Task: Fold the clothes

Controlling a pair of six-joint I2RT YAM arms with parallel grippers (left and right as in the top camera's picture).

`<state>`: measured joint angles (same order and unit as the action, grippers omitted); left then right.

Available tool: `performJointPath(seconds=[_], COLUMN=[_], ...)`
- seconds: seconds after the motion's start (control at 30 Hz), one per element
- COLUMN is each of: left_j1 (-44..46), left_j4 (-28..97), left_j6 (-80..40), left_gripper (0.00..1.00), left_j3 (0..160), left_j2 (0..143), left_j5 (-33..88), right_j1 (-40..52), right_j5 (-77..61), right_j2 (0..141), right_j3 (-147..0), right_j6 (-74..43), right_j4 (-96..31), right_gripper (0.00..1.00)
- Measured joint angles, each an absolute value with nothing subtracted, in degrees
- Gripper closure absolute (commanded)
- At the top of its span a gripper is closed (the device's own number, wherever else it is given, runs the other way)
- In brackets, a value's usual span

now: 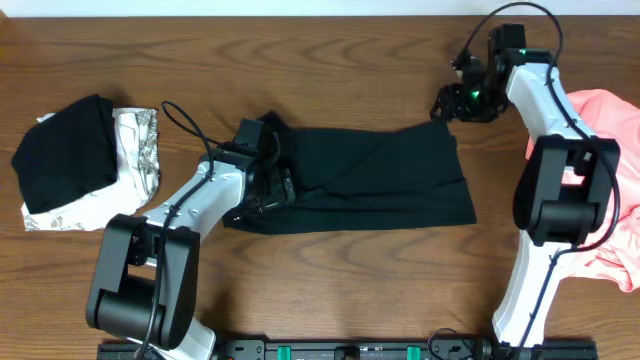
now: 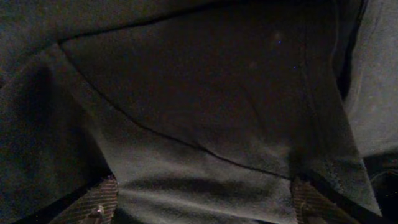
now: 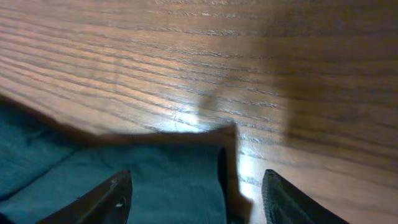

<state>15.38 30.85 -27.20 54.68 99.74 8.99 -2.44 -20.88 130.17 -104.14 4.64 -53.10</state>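
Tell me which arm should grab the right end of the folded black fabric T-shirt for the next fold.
Right, I'd judge. The right gripper, open, is already at the top right corner of the black fabric T-shirt; the left gripper is down on the opposite, left end.

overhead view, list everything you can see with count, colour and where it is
black T-shirt: 1, black, table centre, folded into a long strip
folded garment: 1, black, far left, lying on the patterned garment
patterned garment: 1, white-grey, far left, under the folded one
pink garment: 1, salmon-pink, right edge, crumpled
table: 1, brown wood, under everything
left gripper: 1, open, over the strip's left end
right gripper: 1, open, at the strip's far right corner
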Motion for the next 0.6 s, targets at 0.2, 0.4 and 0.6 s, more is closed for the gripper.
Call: performJointPath(seconds=[0.2, 0.4, 0.6], left_j1=[15.38, 15.38, 15.38], left_j4=[30.85, 30.85, 30.85], left_j6=[-27.20, -27.20, -27.20], left_gripper=[0.09, 0.09, 0.09], left_j3=[54.68, 54.68, 54.68], left_j2=[99.74, 99.74, 99.74], left_j5=[8.99, 8.99, 8.99], right_j1=[-2.44, -2.44, -2.35], right_j5=[-20.88, -20.88, -20.88], right_j2=[131.04, 131.04, 131.11], right_j3=[-104.16, -104.18, -104.18], right_j6=[4.80, 4.86, 4.84], right_j4=[-52.56, -52.64, -52.86], right_gripper=[0.49, 0.55, 0.57])
